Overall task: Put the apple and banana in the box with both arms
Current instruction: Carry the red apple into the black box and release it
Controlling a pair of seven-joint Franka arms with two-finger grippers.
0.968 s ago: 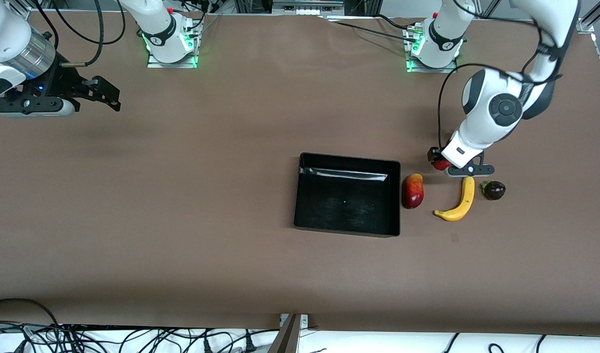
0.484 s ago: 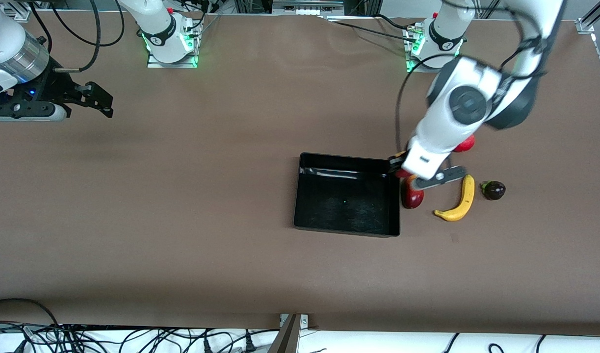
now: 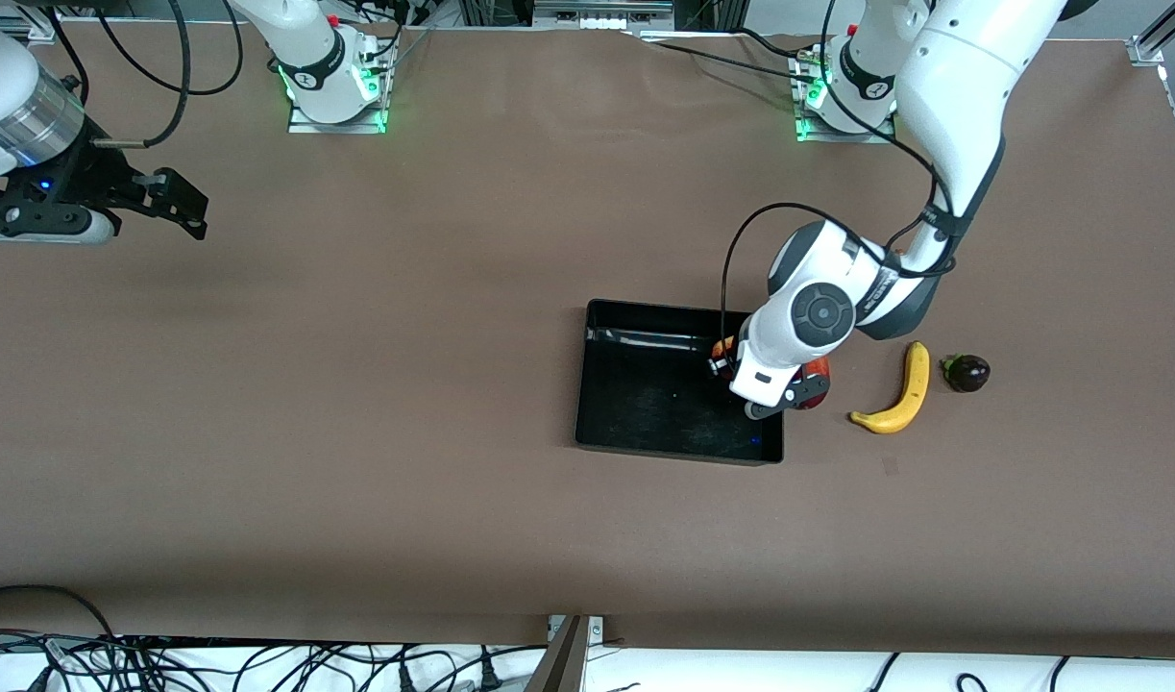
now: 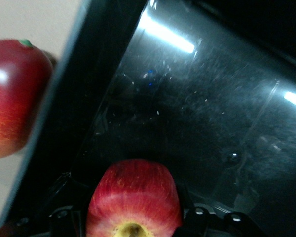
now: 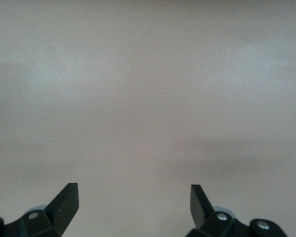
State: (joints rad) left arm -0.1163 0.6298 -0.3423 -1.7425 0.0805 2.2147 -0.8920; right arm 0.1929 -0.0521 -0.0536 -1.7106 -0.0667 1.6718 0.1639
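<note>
Brown table (image 3: 356, 384), seen from the front camera: black box (image 3: 645, 423) sits toward the left arm's end. Left gripper (image 3: 731, 370) hangs over the box's edge nearest the mango (image 3: 818, 370), clamped on the apple (image 3: 723, 346). Banana (image 3: 899, 394) lies on the table beside the mango, dark fruit (image 3: 966, 373) just beside the banana. Right gripper (image 3: 179, 202) waits above bare table at the right arm's end.

Left wrist: apple (image 4: 133, 197) gripped between the fingers, box floor (image 4: 197, 108) below, mango (image 4: 15, 94) outside the wall.

Right wrist: fingers (image 5: 64, 202) spread wide, holding nothing, over bare table (image 5: 148, 98).
</note>
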